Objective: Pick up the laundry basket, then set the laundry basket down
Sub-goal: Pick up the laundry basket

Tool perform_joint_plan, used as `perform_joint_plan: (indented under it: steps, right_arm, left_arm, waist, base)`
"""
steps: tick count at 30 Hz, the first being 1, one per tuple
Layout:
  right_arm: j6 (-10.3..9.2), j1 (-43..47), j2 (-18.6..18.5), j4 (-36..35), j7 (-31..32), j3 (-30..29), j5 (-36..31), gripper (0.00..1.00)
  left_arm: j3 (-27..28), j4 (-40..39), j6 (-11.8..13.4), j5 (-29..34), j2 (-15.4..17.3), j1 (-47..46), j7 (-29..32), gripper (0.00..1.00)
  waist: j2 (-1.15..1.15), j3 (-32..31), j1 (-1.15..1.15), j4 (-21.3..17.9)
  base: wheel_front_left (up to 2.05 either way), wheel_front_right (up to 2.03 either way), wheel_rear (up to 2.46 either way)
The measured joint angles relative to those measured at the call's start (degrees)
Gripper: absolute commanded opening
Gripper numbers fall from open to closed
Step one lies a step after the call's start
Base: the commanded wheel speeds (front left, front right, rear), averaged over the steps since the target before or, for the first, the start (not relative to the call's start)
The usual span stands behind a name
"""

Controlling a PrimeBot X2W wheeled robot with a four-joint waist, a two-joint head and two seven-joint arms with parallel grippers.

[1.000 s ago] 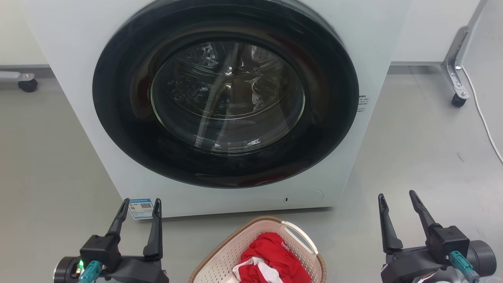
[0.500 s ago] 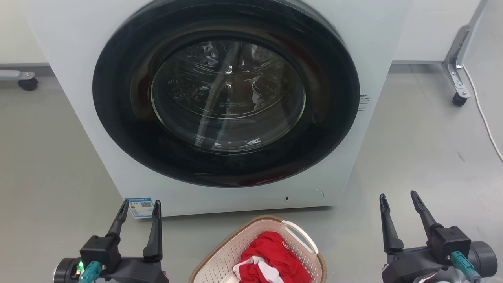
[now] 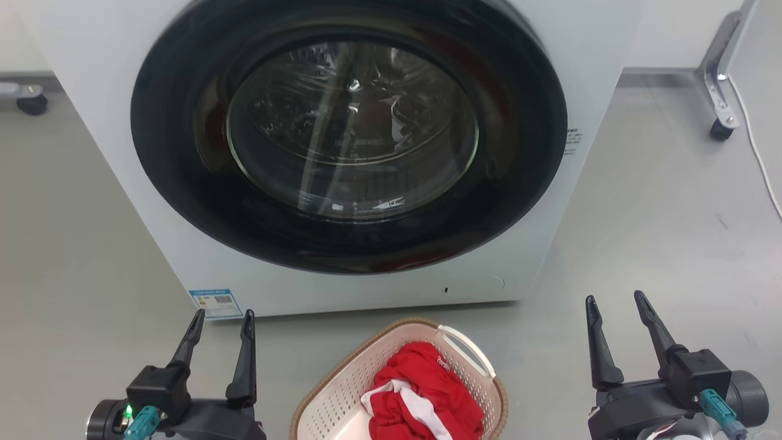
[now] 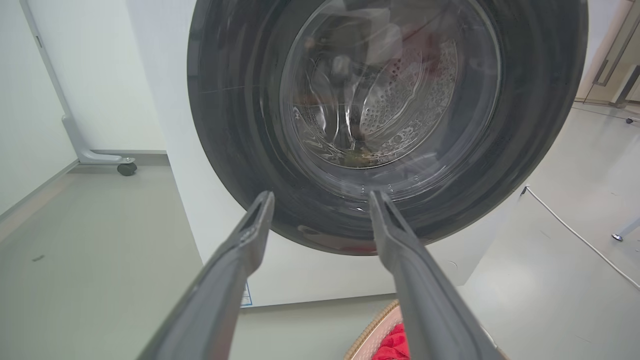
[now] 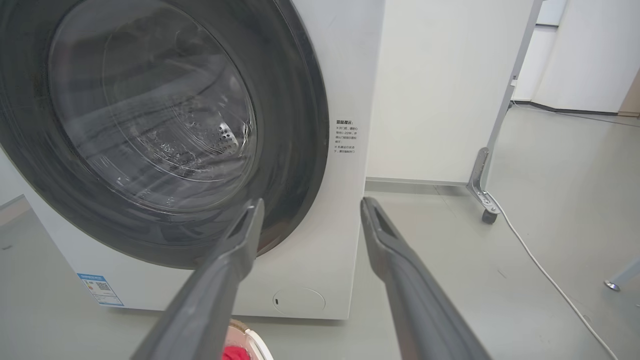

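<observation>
The laundry basket [image 3: 342, 394] sits on the grey floor at the bottom centre of the head view, cream with perforated walls, a brown woven rim and a white loop handle [image 3: 469, 349]. Red and white clothes [image 3: 421, 397] lie in it. Its rim [image 4: 372, 327] peeks in at the bottom of the left wrist view, and a sliver of the basket [image 5: 250, 342] shows in the right wrist view. My left gripper [image 3: 223, 319] hangs open to the basket's left, apart from it. Well to the basket's right, my right gripper [image 3: 614, 300] is open too, holding nothing.
A white front-loading washing machine [image 3: 580, 73] with a closed dark round door [image 3: 351, 131] stands just behind the basket. A wheeled metal frame leg [image 3: 721, 91] and a white cable [image 3: 763, 165] lie at the right; another caster [image 3: 30, 101] is at the far left.
The head camera has tilted down a little, so the washer and floor sit higher in the picture. Both grippers stay open and the basket has not moved.
</observation>
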Motion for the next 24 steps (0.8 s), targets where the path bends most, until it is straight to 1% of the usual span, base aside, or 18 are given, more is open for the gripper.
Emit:
perform_joint_plan:
  steps: [9,13,14,17,24]
  right_arm:
    - [0.00,-0.3,0.9,-1.9,0.0,-0.5,0.0,1.00]
    - [0.00,-1.1,1.3,-2.4,0.0,-0.9,0.0,1.00]
    - [0.00,-1.4,1.3,-2.5,0.0,-1.0,0.0,1.00]
    - [0.00,-2.2,1.3,-2.8,0.0,-1.0,-0.3,1.00]
    - [-0.01,-4.3,1.7,-3.9,0.0,-0.7,-1.6,1.00]
  left_arm:
    - [-0.4,-0.7,0.0,-0.1,-0.3,-1.0,1.6,1.00]
    - [-0.5,-0.4,-0.4,-0.7,-0.6,-1.8,2.2,1.00]
    - [-0.6,-0.1,-0.8,-1.0,-0.8,-2.0,2.5,1.00]
    - [-0.8,0.7,-0.9,-1.4,-1.2,-2.8,3.3,1.00]
    - [-1.3,4.3,-3.8,-5.2,-1.8,-4.3,8.0,1.00]
  waist:
    - [0.00,5.6,0.00,-0.1]
    - [0.00,8.7,0.00,-0.1]
    - [0.00,9.5,0.01,-0.1]
    - [0.00,11.9,0.01,-0.1]
    - [0.01,17.7,0.01,-0.3]
  base:
    - [0.00,0.00,0.00]
    - [0.00,0.00,0.00]
    - [0.00,0.00,0.00]
    - [0.00,0.00,0.00]
    - [0.00,0.00,0.00]
